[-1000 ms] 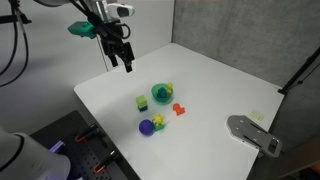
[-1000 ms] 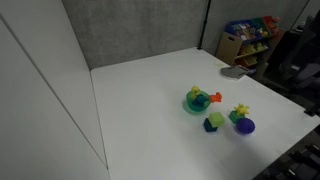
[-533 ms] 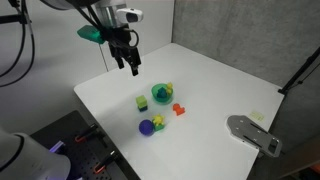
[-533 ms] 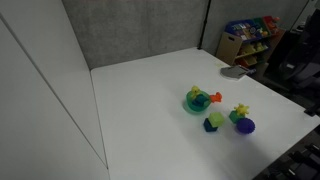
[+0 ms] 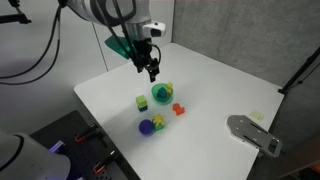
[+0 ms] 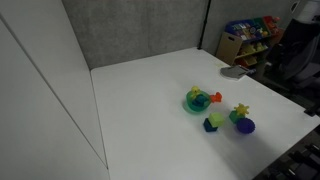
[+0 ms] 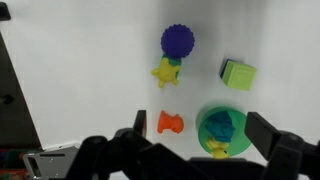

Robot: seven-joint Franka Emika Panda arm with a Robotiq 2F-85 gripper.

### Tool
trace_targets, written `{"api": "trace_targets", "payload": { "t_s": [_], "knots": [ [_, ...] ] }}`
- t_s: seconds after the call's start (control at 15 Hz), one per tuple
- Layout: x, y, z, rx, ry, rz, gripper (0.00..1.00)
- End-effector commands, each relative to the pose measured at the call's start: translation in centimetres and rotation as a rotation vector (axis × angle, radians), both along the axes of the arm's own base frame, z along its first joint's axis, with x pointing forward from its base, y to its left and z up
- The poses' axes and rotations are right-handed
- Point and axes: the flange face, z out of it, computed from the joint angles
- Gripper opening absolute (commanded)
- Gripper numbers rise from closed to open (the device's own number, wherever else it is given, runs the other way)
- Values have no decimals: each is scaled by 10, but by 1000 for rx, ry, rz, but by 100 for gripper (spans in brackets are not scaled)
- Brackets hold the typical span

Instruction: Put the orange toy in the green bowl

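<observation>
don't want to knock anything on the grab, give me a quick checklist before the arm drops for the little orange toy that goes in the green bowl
1. Gripper open: ok, the jaws stand apart in the wrist view.
2. Small orange-red toy free to grasp: ok, it lies on the white table beside the round green bowl, not in it.
3. Gripper centred over the toy: not ok, in the wrist view the toy sits nearer one finger.
4. Yellow-green star toy and spiky purple ball clear of the orange toy: ok, both lie apart from it.
5. Room in the bowl: cannot tell, a blue-green thing lies in it.
</observation>
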Motion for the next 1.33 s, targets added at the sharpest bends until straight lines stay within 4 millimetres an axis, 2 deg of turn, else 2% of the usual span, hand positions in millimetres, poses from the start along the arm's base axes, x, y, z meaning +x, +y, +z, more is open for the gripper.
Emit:
{"api": "trace_targets", "payload": {
  "t_s": [0.0, 0.33, 0.73, 1.27],
  "knots": [
    [36, -24, -28, 37, -17, -49, 100],
    [76, -49, -77, 73, -52, -112, 100],
    [125, -69, -150, 114, -38, -143, 100],
    [178, -93, -236, 95, -62, -181, 100]
  ]
}}
